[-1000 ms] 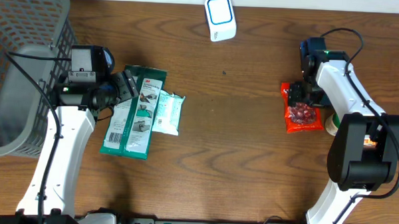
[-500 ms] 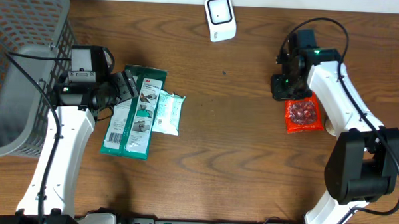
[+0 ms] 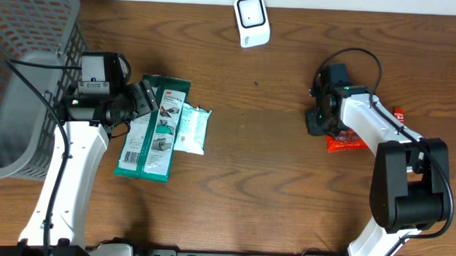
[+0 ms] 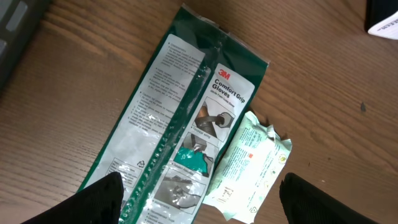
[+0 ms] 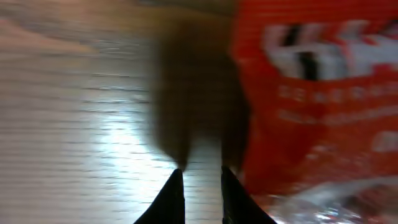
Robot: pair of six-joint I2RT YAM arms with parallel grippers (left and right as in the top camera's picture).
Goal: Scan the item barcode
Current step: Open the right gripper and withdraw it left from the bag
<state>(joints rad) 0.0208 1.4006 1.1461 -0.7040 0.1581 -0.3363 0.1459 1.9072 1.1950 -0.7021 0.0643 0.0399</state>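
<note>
Red packet (image 5: 311, 93) beside near-closed right gripper (image 5: 201, 171)

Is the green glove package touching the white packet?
Touching. Left wrist view: the white packet lies against the green glove package, no gap between them.

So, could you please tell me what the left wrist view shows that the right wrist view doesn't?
Only the left wrist view: a flat green plastic gloves packet with a pale wipes pack against its edge, framed by the wide-open left gripper. Only the right wrist view: a blurred red plastic packet beside the right gripper, its tips close together. Both: the brown wooden table.
</note>
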